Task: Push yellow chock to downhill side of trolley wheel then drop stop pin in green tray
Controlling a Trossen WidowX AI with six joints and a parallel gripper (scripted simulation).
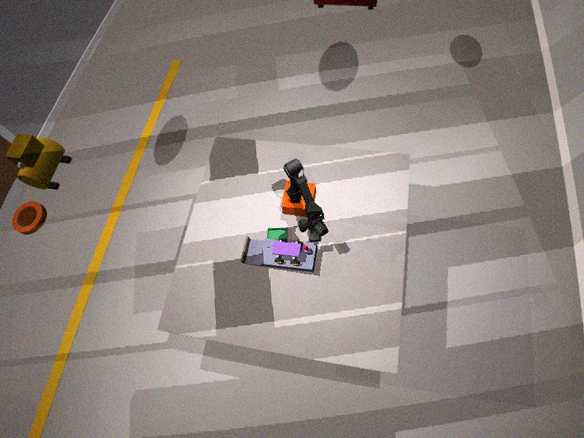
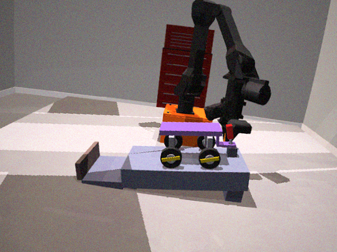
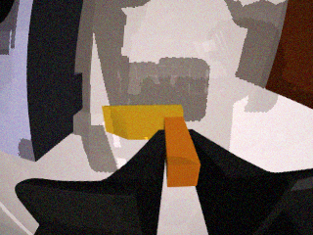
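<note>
The hand [image 3: 175, 176] is closed narrow on the orange handle [image 3: 180, 152], which runs lengthwise between its fingers. The yellow chock [image 3: 139, 120] lies just ahead, crosswise to the handle. The trolley [image 2: 190, 127] sits off to one side on the ramp [image 2: 185, 168], its wheels [image 2: 170, 157] downhill of the pin [image 2: 229, 131].

Top view: high, far, looks down. Exterior: low, near, faces trolley [image 2: 190, 128] side; both share ramp [image 1: 257, 251]. Wrist: close behind claw [image 3: 178, 157].
</note>
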